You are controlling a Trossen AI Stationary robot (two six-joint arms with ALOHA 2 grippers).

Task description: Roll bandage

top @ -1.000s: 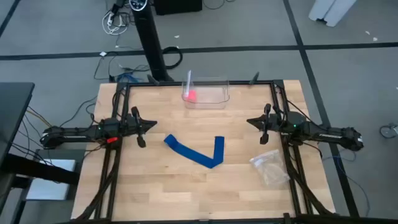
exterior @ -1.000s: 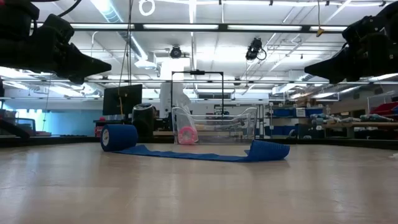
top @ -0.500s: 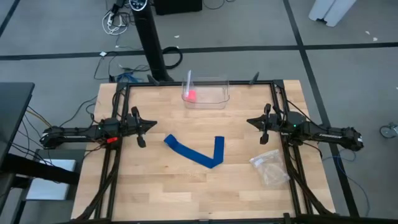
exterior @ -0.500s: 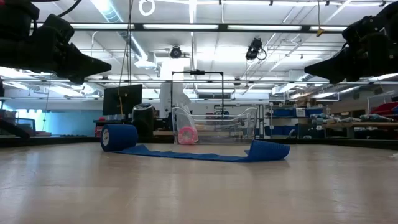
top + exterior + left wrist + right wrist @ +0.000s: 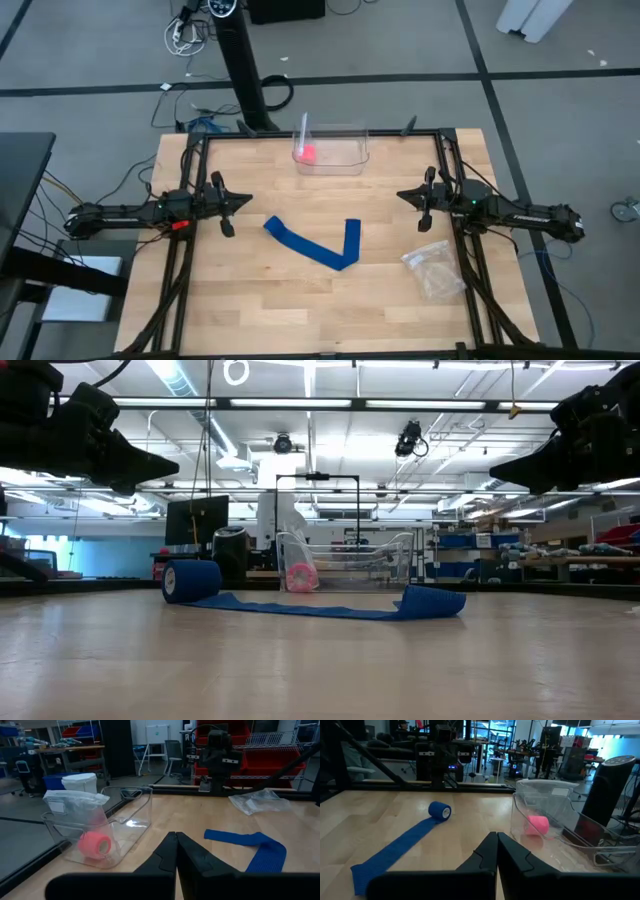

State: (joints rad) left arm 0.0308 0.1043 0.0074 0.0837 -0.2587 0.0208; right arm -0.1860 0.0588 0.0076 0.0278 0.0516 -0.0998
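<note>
Left pincer closed | bandage between arms | bag nearby

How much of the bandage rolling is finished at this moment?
Very little. The bandage lies mostly unrolled in a V on the table; only its end nearest the left arm is wound into a small roll. Nothing is in hand: the left end effector and right end effector are both shut, empty, above the table's sides. Nearly the whole strip is left to roll.

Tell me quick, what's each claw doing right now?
Left gripper: closed, holding nothing, above the table left of the bandage.
Right gripper: closed, holding nothing, above the table's right side.
</note>
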